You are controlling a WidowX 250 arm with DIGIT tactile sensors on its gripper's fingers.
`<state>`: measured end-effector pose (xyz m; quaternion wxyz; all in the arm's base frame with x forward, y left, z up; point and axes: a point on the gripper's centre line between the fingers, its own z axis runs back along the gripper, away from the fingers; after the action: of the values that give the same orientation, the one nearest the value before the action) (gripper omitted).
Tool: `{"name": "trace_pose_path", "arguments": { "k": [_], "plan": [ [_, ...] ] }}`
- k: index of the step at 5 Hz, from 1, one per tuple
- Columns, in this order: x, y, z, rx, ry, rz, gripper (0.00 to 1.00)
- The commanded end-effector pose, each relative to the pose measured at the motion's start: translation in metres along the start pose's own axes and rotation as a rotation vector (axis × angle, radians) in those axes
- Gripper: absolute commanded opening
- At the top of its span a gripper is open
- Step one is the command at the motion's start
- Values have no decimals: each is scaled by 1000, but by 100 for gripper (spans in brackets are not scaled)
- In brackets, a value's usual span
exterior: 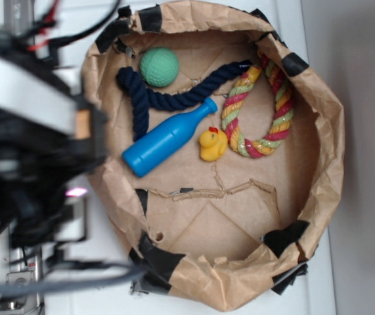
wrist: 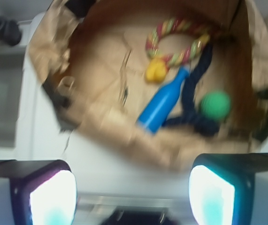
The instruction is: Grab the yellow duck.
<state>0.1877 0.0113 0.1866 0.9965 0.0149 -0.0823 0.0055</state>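
Observation:
The yellow duck (exterior: 213, 144) is a small glossy toy with an orange beak. It lies near the middle of a brown paper basket (exterior: 325, 131), between a blue bottle (exterior: 167, 138) and a multicoloured rope ring (exterior: 259, 108). In the blurred wrist view the duck (wrist: 156, 70) shows far ahead, just below the rope ring (wrist: 178, 44). My gripper (wrist: 131, 197) is open, its two glowing pads (wrist: 54, 199) wide apart with nothing between them. It hangs outside the basket over the white surface. My arm (exterior: 36, 131) is a dark blur at the left edge of the exterior view.
A green ball (exterior: 159, 67) and a dark blue knotted rope (exterior: 174, 95) lie in the basket beside the bottle. The basket's crumpled wall, patched with black tape (exterior: 284, 237), stands up all round. Cables (exterior: 62, 275) trail along the left.

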Motion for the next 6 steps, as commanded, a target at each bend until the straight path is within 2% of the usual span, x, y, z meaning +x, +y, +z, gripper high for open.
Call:
{"name": "trace_pose_path", "arguments": {
  "k": [1,2,3,4,5,6],
  "plan": [
    [48,39,-76,53,-143,-152,100],
    [53,50,-101,48,-176,-212,100],
    [59,69,-120,46,-160,-186,100],
    [69,72,-120,20,-157,-147,100],
    [70,81,-136,48,-124,-140,100],
    [72,67,-147,-3,-123,-167,100]
  ]
}}
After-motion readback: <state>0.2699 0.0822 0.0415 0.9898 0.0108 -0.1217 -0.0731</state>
